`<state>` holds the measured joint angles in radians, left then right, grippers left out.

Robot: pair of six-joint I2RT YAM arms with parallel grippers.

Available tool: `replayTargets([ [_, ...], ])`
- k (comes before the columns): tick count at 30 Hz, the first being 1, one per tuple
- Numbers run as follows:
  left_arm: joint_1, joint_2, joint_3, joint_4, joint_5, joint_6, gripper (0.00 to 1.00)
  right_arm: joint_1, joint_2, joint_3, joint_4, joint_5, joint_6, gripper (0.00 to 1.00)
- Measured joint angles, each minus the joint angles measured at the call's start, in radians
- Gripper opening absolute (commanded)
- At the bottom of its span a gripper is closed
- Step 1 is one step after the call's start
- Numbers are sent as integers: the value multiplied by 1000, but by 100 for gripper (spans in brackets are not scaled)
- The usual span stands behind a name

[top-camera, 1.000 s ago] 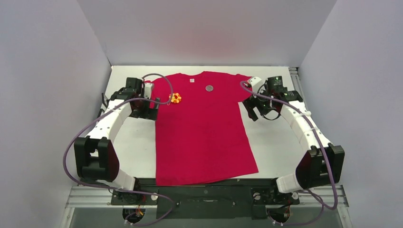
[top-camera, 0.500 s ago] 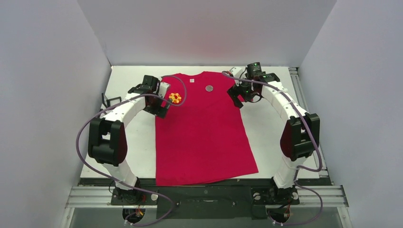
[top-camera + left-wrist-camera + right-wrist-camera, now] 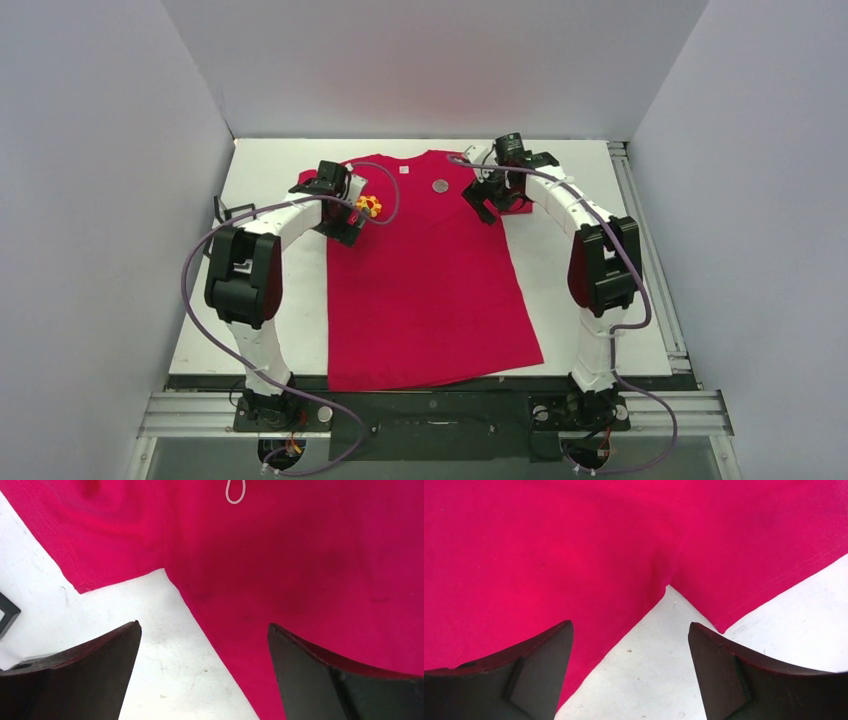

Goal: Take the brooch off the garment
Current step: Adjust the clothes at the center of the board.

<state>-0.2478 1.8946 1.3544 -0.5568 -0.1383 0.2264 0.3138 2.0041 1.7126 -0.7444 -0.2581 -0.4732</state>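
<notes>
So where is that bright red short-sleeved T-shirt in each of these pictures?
Top external: the bright red short-sleeved T-shirt lies flat, centre of the picture.
Left wrist: fills top and right, sleeve at upper left.
Right wrist: fills top and left, sleeve at right.
Shared landmark: the white table beside the shirt.

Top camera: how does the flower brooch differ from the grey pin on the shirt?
The flower brooch is yellow-orange and petalled; the grey pin is a plain disc. The flower brooch looks larger and lies nearer a sleeve than the grey pin. Both sit on the T-shirt.
</notes>
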Motion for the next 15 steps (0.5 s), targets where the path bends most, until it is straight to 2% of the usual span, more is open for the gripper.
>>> replayTargets([
  [8,-14,14,-26,48,-39,33,96,29,48,-16,40,75,-45,79],
  [15,-22,12,-80,74,-55,83,96,35,48,-149,55,120,-94,77],
])
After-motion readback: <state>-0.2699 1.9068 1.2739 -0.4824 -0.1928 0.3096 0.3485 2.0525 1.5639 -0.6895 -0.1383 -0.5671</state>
